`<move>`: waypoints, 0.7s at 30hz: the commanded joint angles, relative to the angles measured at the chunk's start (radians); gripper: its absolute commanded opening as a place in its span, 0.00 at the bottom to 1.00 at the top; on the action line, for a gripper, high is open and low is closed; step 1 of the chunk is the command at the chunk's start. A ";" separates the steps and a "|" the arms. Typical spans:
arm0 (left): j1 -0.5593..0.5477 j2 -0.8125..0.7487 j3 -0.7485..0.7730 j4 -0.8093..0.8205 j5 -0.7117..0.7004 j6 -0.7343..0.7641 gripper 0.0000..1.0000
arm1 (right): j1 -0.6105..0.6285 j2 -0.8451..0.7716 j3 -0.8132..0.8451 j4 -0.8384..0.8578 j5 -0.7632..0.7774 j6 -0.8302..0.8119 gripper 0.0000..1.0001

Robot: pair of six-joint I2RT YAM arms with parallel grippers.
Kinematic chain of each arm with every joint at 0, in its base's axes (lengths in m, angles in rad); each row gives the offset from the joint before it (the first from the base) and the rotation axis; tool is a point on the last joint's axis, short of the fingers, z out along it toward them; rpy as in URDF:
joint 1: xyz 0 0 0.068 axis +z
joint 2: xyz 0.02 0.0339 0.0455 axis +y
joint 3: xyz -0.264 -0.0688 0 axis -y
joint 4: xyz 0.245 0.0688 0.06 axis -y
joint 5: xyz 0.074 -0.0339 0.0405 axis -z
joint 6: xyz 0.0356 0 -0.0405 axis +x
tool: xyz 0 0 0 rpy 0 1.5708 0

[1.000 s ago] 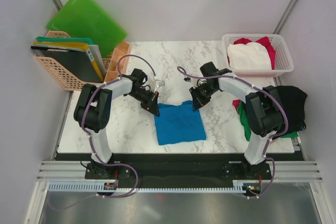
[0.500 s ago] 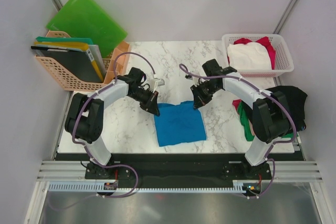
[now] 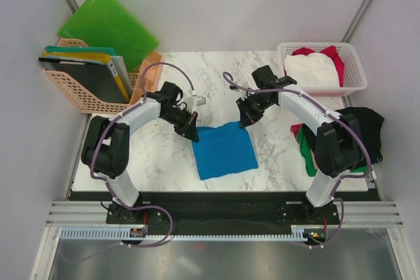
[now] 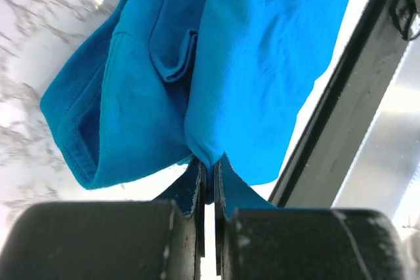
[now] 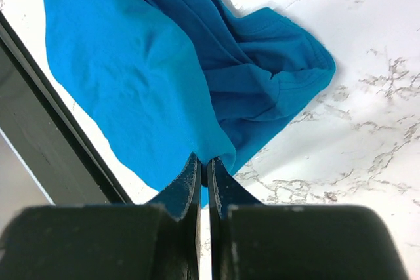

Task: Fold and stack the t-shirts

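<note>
Tabletop, blue t-shirt in left gripper

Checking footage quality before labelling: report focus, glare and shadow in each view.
Top external: evenly lit and sharp, no glare on the blue t-shirt. Left wrist: shirt crisp, marble table blurred and washed out. Right wrist: shirt and marble veins sharp, near fingers dark.

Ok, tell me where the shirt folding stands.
Done: nothing stacked; no finished fold shows. In hand: the blue t-shirt, doubled over, its far corners pinched by the left hand and right hand. Left: white t-shirt and red t-shirt in the basket; black t-shirt and green t-shirt heaped at the right edge of the table.
</note>
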 commanded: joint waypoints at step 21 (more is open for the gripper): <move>0.019 -0.096 -0.015 0.128 -0.390 0.170 0.66 | 0.001 -0.290 -0.201 0.059 0.124 -0.044 0.98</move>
